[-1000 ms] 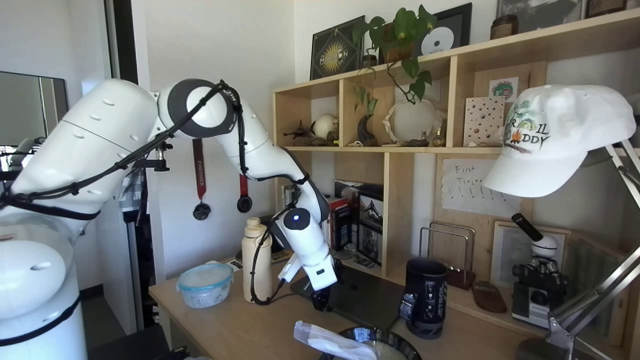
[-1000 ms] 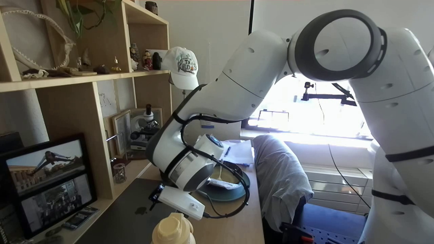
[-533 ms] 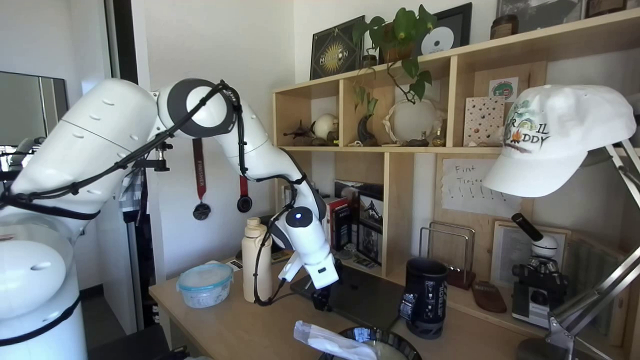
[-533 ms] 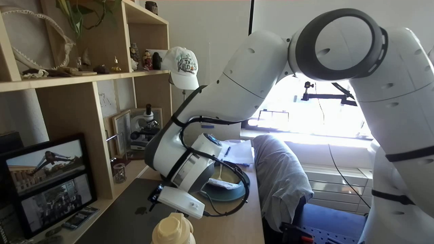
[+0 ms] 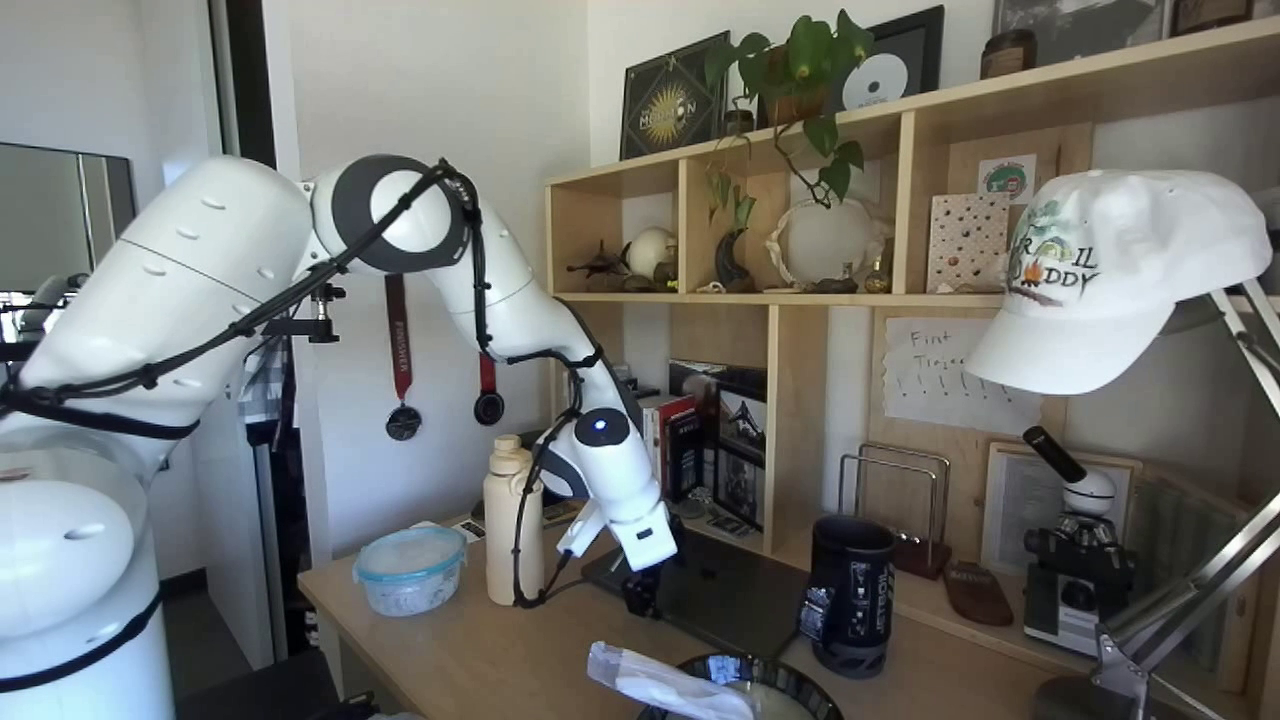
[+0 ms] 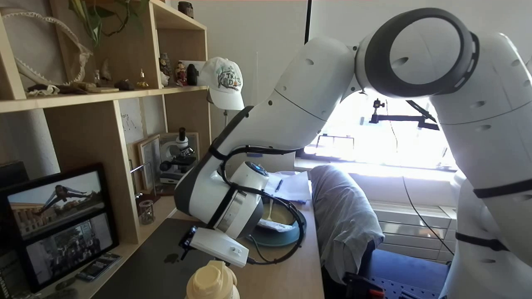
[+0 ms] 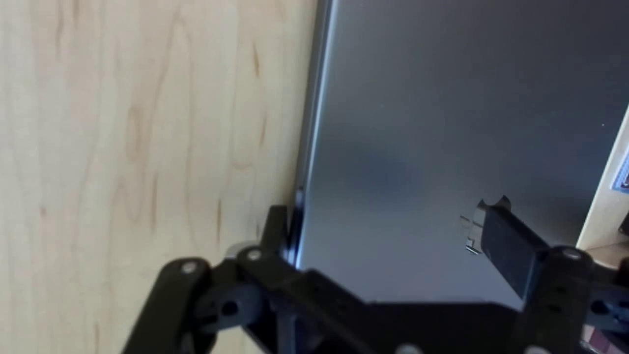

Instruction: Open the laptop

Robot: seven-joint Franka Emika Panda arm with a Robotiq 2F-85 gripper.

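The laptop (image 5: 735, 597) is thin and dark grey and lies closed on the wooden desk. It also shows in an exterior view (image 6: 145, 261) and fills the right of the wrist view (image 7: 393, 123). My gripper (image 7: 385, 220) is open, its black fingers wide apart. In the wrist view one finger is beside the laptop's long edge, very close to it; I cannot tell whether it touches. The other finger is over the lid and covers part of the logo. In both exterior views the gripper (image 5: 642, 590) (image 6: 185, 244) is low at the laptop, partly hidden by the wrist.
A cream bottle (image 5: 503, 535) and a lidded food container (image 5: 410, 575) stand beside the wrist. A black mug (image 5: 850, 590) is at the laptop's far end. A dark bowl (image 5: 812, 690) with a plastic bag (image 5: 665, 685) is in front. Shelving (image 5: 797, 420) rises behind.
The wrist has shifted and tilted slightly, moving a little left in an exterior view. The gripper rises very slightly at the laptop's edge. The laptop has not visibly moved.
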